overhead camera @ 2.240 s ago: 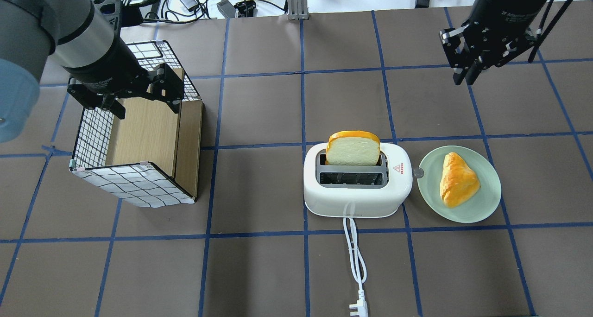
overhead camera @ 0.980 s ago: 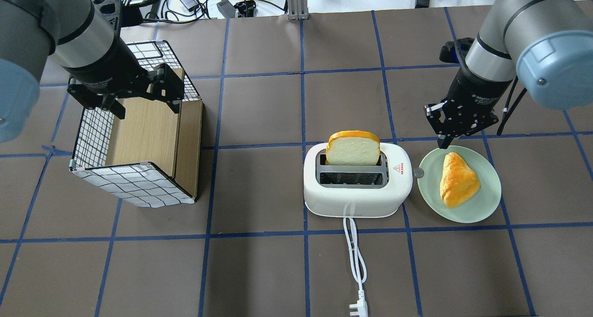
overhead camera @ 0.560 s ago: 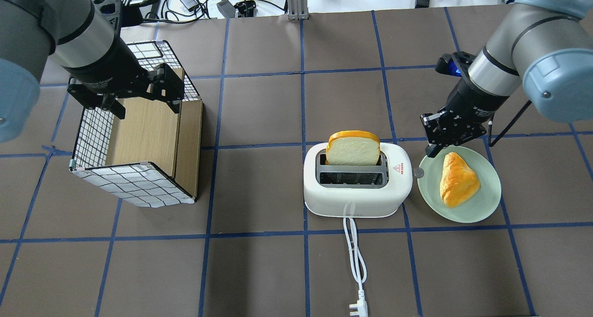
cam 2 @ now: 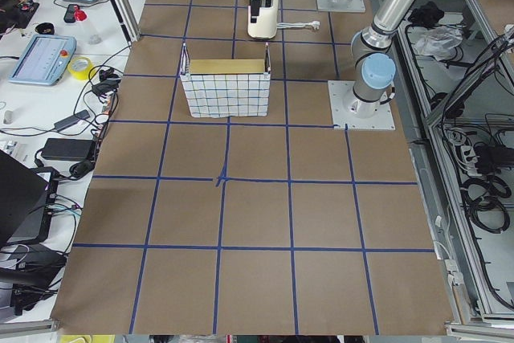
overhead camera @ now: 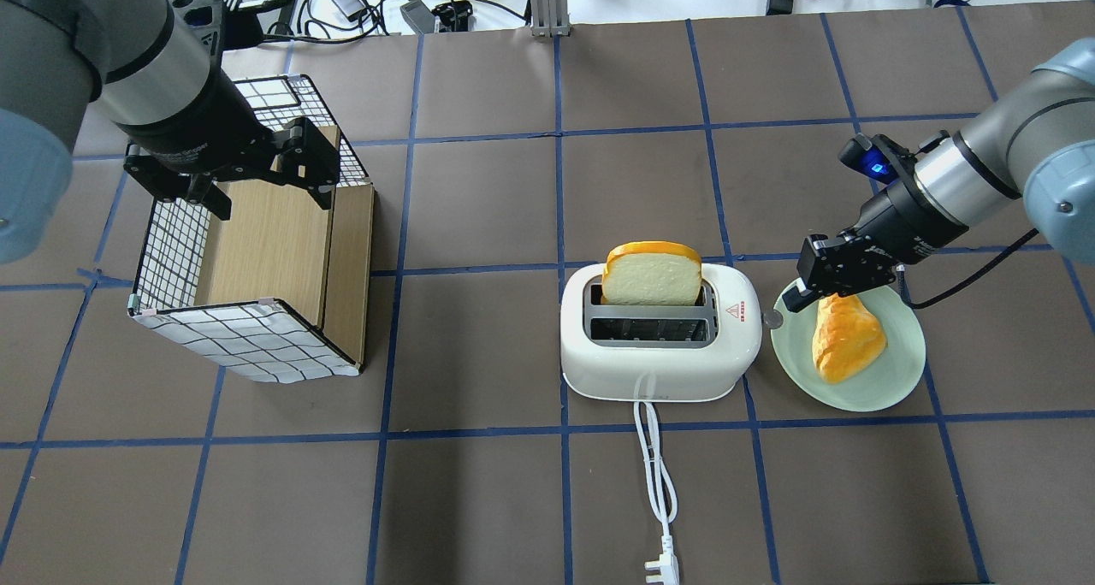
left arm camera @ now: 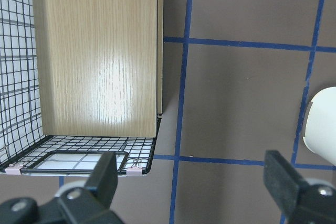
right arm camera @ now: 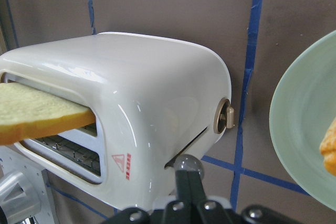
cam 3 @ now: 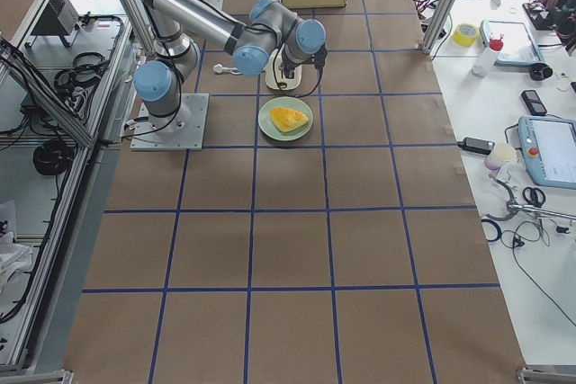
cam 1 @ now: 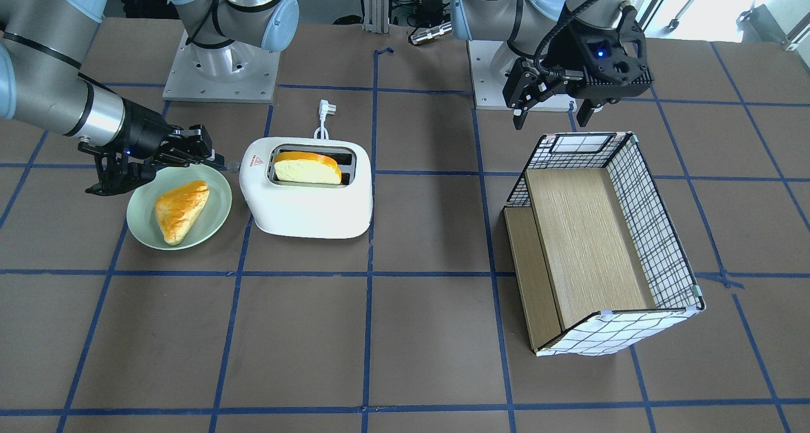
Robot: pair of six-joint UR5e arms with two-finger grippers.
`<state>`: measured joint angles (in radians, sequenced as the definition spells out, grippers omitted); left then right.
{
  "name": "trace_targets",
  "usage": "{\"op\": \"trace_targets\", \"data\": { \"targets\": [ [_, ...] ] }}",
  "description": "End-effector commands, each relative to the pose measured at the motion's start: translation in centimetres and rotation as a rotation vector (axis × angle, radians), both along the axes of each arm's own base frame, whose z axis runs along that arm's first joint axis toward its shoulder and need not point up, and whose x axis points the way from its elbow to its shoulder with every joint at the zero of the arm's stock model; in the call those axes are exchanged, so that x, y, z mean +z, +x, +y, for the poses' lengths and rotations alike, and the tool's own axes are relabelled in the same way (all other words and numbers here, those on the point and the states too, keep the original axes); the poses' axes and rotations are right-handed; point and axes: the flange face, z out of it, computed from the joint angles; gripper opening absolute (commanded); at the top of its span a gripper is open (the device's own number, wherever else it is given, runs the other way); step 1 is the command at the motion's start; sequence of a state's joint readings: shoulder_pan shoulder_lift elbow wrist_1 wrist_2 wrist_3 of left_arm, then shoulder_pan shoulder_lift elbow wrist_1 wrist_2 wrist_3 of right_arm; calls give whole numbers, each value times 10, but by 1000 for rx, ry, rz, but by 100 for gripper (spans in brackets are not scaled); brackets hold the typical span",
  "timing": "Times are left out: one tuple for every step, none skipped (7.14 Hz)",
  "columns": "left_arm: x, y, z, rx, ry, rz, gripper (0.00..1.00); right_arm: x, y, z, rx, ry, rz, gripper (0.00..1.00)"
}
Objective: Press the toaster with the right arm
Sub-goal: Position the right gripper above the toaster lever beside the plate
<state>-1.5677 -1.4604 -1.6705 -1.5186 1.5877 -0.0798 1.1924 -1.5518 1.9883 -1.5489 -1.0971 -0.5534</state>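
The white toaster (overhead camera: 659, 345) stands mid-table with its cord trailing toward the front edge. A bread slice (overhead camera: 652, 275) stands high in its back slot. The grey lever knob (overhead camera: 772, 318) is on the toaster's right end. My right gripper (overhead camera: 791, 298) is shut and empty, tilted low over the plate's edge. In the right wrist view its tips (right arm camera: 187, 182) are right at the knob (right arm camera: 188, 164); I cannot tell if they touch. My left gripper (overhead camera: 267, 196) is open and empty above the basket.
A green plate (overhead camera: 907, 371) with a pastry (overhead camera: 847, 333) sits right of the toaster, under my right wrist. A wire-and-wood basket (overhead camera: 257, 251) lies on its side at the left. Cables and gear line the table's back edge.
My right arm has come down from the back right and swung in toward the toaster's right end, tilting the shut gripper to the lever knob. The left arm has not moved.
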Motion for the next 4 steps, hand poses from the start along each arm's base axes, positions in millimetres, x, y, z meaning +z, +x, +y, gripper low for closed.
{"op": "trace_targets", "data": {
  "targets": [
    [0,0,0,0,0,0,100,-22,-3,12,-21,-25,-119,0],
    [0,0,0,0,0,0,100,-23,-3,13,-21,-24,-120,0],
    [0,0,0,0,0,0,100,-24,-3,12,-18,-31,-120,0],
    [0,0,0,0,0,0,100,-24,-4,12,4,-47,-127,0]
  ]
}}
